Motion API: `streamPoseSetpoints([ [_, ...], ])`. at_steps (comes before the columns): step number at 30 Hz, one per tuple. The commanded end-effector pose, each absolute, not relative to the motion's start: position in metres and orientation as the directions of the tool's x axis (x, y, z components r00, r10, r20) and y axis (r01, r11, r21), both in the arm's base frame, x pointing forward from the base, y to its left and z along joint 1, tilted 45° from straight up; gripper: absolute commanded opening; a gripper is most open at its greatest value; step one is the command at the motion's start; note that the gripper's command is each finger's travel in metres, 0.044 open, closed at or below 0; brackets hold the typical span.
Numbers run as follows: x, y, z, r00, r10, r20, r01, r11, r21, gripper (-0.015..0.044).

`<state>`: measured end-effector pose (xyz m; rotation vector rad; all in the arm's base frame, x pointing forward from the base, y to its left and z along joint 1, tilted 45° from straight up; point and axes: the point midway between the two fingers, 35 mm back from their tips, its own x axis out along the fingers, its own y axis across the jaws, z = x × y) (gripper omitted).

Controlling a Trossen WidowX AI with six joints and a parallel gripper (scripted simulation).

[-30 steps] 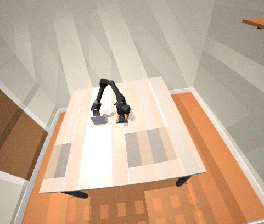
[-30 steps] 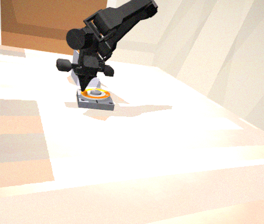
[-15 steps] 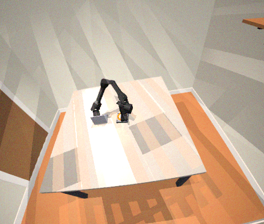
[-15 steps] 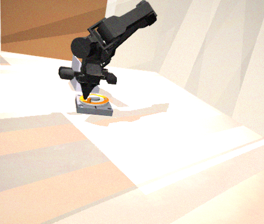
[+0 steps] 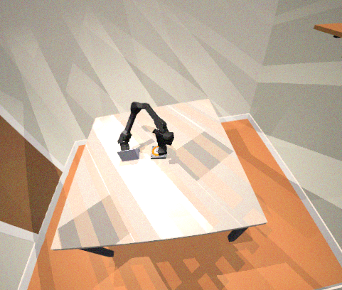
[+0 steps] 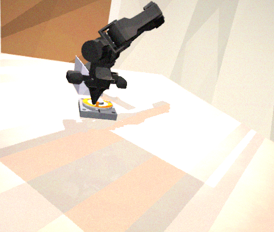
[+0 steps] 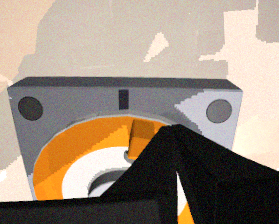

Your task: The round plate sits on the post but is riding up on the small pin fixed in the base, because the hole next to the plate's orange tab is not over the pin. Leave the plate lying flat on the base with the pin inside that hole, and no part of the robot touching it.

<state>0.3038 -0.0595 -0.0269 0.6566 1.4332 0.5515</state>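
Observation:
The round plate [image 6: 107,106] [image 7: 52,162], orange with a white centre, sits around the post [image 7: 106,186] on the square grey base [image 6: 95,114] [image 7: 75,97]. Its orange tab [image 7: 142,131] is near the dark mark on the base edge, slightly right of it in the wrist view. My gripper [image 6: 94,103] [image 7: 171,134] is shut and empty, pointing down over the plate. Its fingertips are close beside the tab, on the right in the wrist view; contact is unclear. A small grey edge shows at the tab's inner end. The pin is hidden, and I cannot tell whether the plate lies flat.
A grey upright panel [image 5: 129,155] [image 6: 81,85] stands near the base, behind the gripper in the exterior view. The arm arches over the table [image 5: 162,199] from beside that panel. Round dark and grey spots mark the base's corners.

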Motion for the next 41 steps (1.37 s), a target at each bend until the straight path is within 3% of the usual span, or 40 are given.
streamPoseSetpoints([
  [1,0.307,-0.056,-0.022,0.073,0.702,-0.708,0.041,0.708,0.706,0.0],
  [19,0.305,-0.084,0.014,0.073,0.701,-0.709,0.041,0.709,0.704,0.0],
  [41,0.305,-0.079,0.007,0.073,0.705,-0.705,0.051,0.703,0.709,0.0],
])
